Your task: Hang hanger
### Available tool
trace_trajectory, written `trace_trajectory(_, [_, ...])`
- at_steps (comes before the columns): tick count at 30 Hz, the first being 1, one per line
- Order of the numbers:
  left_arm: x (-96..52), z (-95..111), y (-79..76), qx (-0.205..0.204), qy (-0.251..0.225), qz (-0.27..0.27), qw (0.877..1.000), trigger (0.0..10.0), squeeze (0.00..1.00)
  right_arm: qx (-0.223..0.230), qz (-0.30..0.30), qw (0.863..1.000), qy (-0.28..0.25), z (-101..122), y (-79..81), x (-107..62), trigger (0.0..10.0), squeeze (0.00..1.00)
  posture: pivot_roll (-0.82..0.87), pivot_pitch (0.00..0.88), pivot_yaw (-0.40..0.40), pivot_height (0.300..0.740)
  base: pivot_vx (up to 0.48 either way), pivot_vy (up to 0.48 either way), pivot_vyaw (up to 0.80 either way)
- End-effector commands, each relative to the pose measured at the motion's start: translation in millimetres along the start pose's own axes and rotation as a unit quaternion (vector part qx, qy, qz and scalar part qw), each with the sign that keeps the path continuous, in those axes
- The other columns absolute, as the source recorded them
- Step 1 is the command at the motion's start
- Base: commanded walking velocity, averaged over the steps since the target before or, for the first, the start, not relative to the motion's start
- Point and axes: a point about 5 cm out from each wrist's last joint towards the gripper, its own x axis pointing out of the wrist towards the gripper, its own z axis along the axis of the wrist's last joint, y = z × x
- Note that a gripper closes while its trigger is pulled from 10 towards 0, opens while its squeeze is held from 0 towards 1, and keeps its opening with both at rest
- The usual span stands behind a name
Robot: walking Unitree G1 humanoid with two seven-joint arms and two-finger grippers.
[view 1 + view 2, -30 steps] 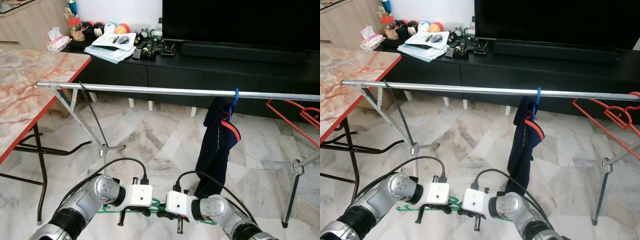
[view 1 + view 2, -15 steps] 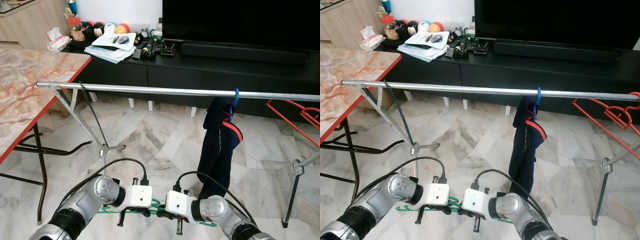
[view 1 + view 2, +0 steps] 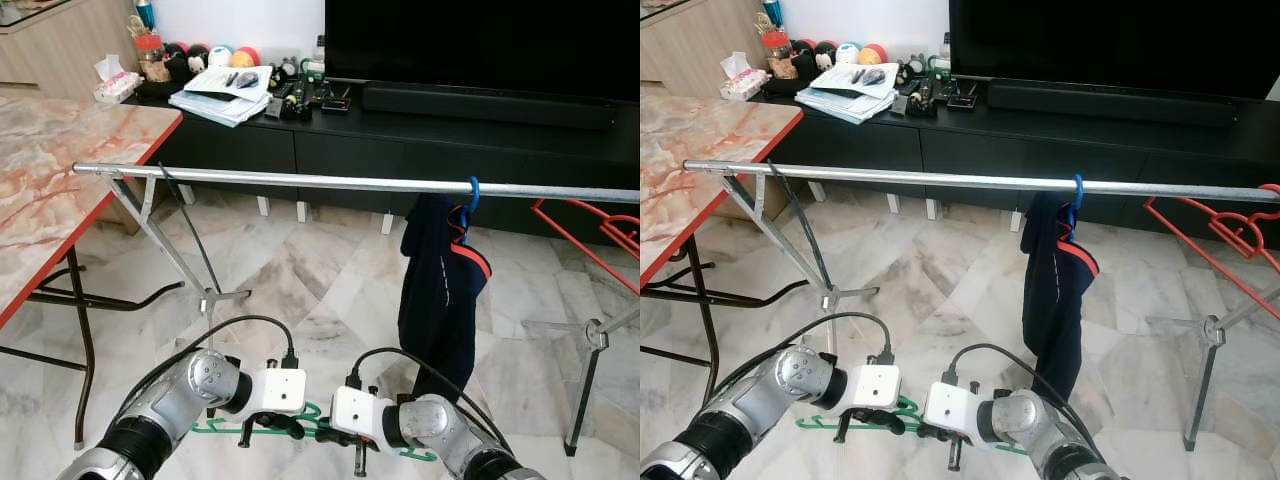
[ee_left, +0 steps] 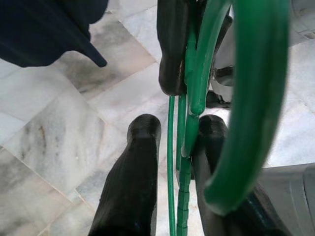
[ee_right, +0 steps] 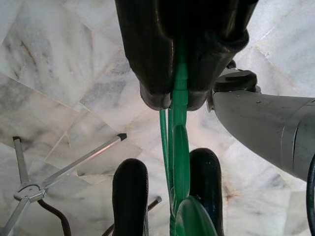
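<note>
Left eye view, green hanger (image 3: pixel 300 425) between both grippers, left gripper (image 3: pixel 262 428) and right gripper (image 3: pixel 352 447) each pinching it, below rail (image 3: pixel 300 181).

The rail (image 3: pixel 330 183) runs bare from its left end to the blue hook (image 3: pixel 471 190); a dark garment (image 3: pixel 440 290) hangs there, blocking the right; red hangers (image 3: pixel 590 235) crowd the far right; the table (image 3: pixel 60 180) bounds the left.

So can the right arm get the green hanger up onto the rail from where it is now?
Probably yes. The right gripper and the left gripper both hold the green hanger low over the floor, and the rail has bare metal left of the dark garment, with nothing between.
</note>
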Motion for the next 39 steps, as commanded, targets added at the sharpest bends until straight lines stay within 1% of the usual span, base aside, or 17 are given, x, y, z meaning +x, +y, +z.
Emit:
trace_trajectory(1, [-7.5,1.2,2.9,0.003,-0.002,0.003,1.000,10.0,1.00,0.008,0.023,0.999,0.022,-9.3,12.3,4.2,0.0,0.00,0.10,0.109,0.062,0.740,0.000,0.000,0.00])
trace_trajectory(7, [-21.4,-12.6,-4.6,0.012,0.047,-0.027,0.998,10.0,1.00,0.027,0.004,0.998,0.058,-28.9,20.9,-0.2,0.0,0.00,0.10,0.110,0.063,0.740,0.000,0.000,0.00])
trace_trajectory(13, [-33.6,-17.4,-3.7,-0.001,0.054,-0.015,0.998,10.0,1.00,0.045,-0.020,0.996,0.080,-44.9,26.6,-6.9,0.0,0.00,0.10,0.113,0.063,0.740,0.000,0.000,0.00])
trace_trajectory(16, [-44.8,-23.9,-5.6,-0.018,0.058,0.003,0.998,10.0,1.00,0.067,-0.052,0.992,0.098,-59.2,30.8,-14.0,0.0,0.00,0.10,0.116,0.062,0.740,0.000,0.000,0.00])
trace_trajectory(22, [-61.5,-52.1,-23.9,-0.109,0.050,0.081,0.989,10.0,1.00,0.149,-0.166,0.970,0.097,-79.0,28.8,-30.0,0.0,0.00,0.11,0.119,0.058,0.740,0.000,0.000,0.00])
trace_trajectory(23, [-62.1,-59.7,-28.7,-0.127,0.055,0.103,0.985,10.0,0.73,0.168,-0.188,0.963,0.091,-80.8,27.9,-31.8,0.0,0.00,0.10,0.119,0.058,0.740,0.000,0.000,0.00])
trace_trajectory(25, [-61.5,-69.7,-35.6,-0.146,0.062,0.130,0.979,10.0,0.69,0.191,-0.209,0.956,0.079,-81.8,27.4,-33.1,0.0,0.00,0.10,0.121,0.057,0.740,0.000,0.000,0.00])
trace_trajectory(26, [-58.7,-83.7,-44.2,-0.172,0.078,0.173,0.967,10.0,0.29,0.209,-0.237,0.947,0.067,-82.4,26.9,-34.0,0.0,0.00,0.10,0.121,0.056,0.740,0.000,0.000,0.00])
trace_trajectory(27, [-56.6,-90.3,-48.6,-0.195,0.085,0.192,0.958,10.0,0.00,0.221,-0.244,0.942,0.059,-82.5,27.4,-33.6,0.0,0.00,0.10,0.119,0.054,0.740,0.000,0.000,0.00])
trace_trajectory(28, [-54.1,-95.9,-52.7,-0.210,0.091,0.212,0.950,10.0,0.00,0.231,-0.251,0.939,0.050,-81.9,28.2,-32.9,0.0,0.00,0.10,0.118,0.051,0.740,0.000,0.000,0.00])
trace_trajectory(30, [-43.5,-114.8,-69.4,-0.294,0.104,0.292,0.904,10.0,0.00,0.273,-0.291,0.917,0.008,-78.1,26.8,-31.2,0.0,0.00,0.09,0.118,0.042,0.740,0.000,0.000,0.00])
trace_trajectory(31, [-38.5,-122.3,-78.7,-0.338,0.108,0.327,0.876,10.0,0.00,0.290,-0.310,0.905,-0.015,-75.5,25.5,-30.7,0.0,0.00,0.08,0.116,0.038,0.740,0.000,0.000,0.00])
trace_trajectory(32, [-38.5,-122.3,-78.7,-0.338,0.108,0.327,0.876,10.0,0.00,0.290,-0.310,0.905,-0.015,-75.5,25.5,-30.7,0.0,0.00,0.08,0.116,0.038,0.740,0.000,0.000,0.00])
trace_trajectory(33, [-31.8,-132.5,-94.7,-0.398,0.121,0.358,0.836,10.0,0.00,0.312,-0.349,0.883,-0.032,-74.1,21.9,-32.1,0.0,0.00,0.07,0.118,0.033,0.740,0.000,0.000,0.00])
trace_trajectory(34, [-28.1,-138.0,-105.0,-0.432,0.131,0.375,0.810,10.0,0.00,0.325,-0.373,0.868,-0.039,-73.7,20.0,-33.1,0.0,0.00,0.07,0.117,0.032,0.740,0.000,0.000,0.00])
trace_trajectory(35, [-25.7,-141.0,-111.7,-0.452,0.138,0.384,0.793,10.0,0.00,0.333,-0.387,0.859,-0.043,-73.6,18.9,-33.9,0.0,0.00,0.07,0.117,0.032,0.740,0.000,0.000,0.00])
trace_trajectory(39, [-15.8,-153.3,-148.9,-0.548,0.168,0.412,0.709,10.0,0.00,0.383,-0.459,0.798,-0.076,-72.7,15.8,-37.8,0.0,0.00,0.06,0.111,0.018,0.740,0.000,0.000,0.00])
